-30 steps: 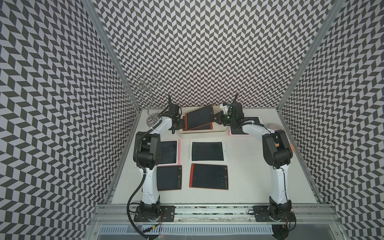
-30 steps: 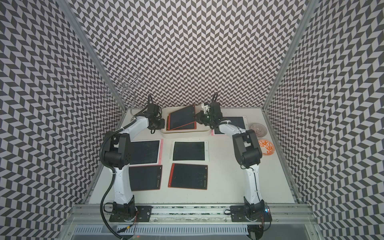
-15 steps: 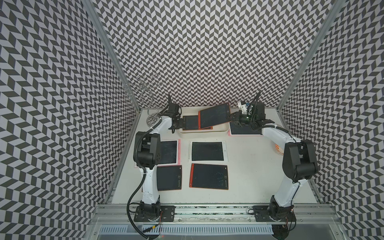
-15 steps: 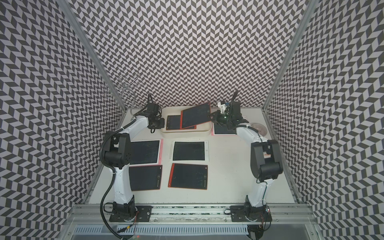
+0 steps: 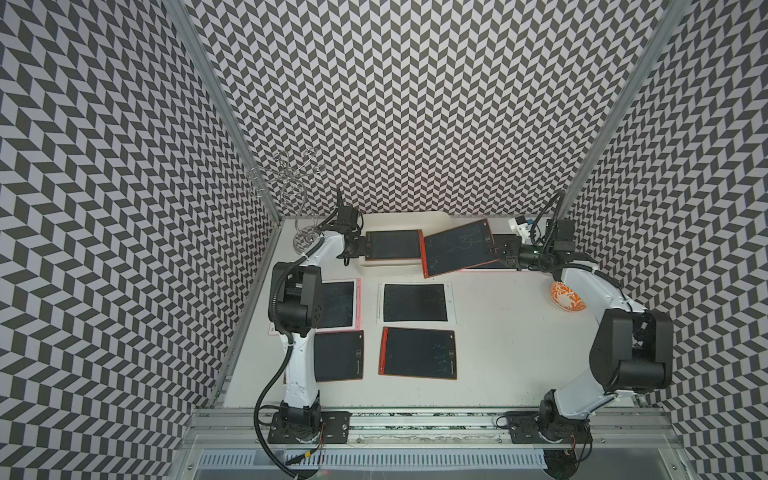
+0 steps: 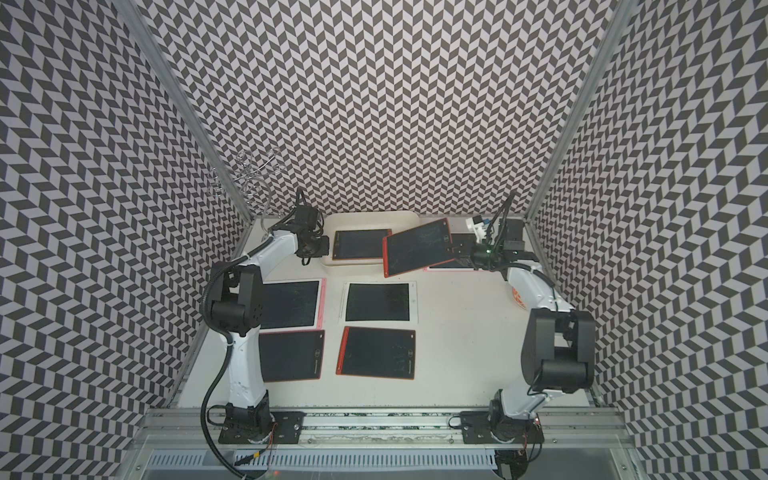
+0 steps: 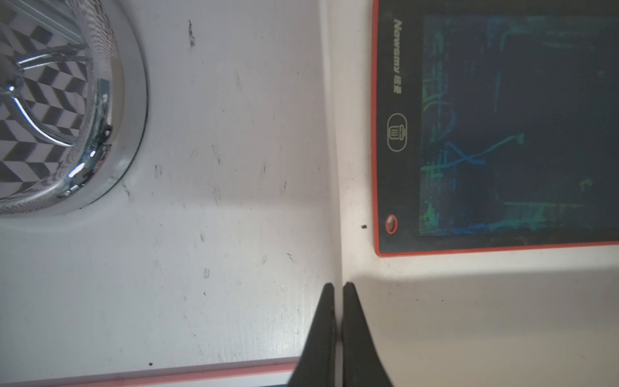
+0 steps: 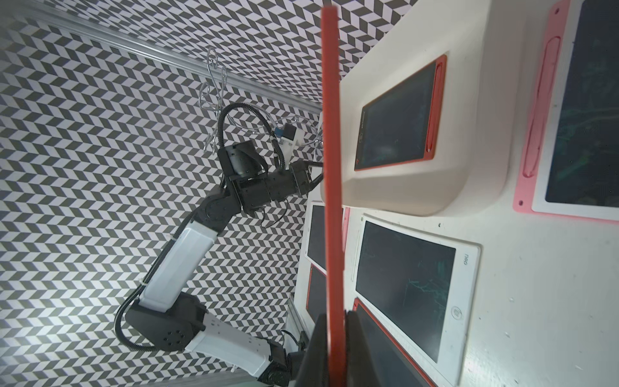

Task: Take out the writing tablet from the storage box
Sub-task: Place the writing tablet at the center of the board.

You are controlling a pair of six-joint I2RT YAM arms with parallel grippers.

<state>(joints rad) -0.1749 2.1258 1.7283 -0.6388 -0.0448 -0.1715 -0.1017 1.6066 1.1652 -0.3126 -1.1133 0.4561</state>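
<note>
Top views show the right gripper [image 5: 496, 249] clamped on the right edge of the writing tablet [image 5: 457, 248], which hangs tilted over the right end of the storage box [image 5: 390, 267], apparently clear of its rim. Held by one thin edge, it could pivot or slip free, and its low left corner might catch the second tablet [image 5: 392, 244] lying in the box. The left gripper [image 7: 338, 288] is closed, seemingly pinching the box's left wall. The tablet is flat and red-framed, its dark screen faintly scribbled.
</note>
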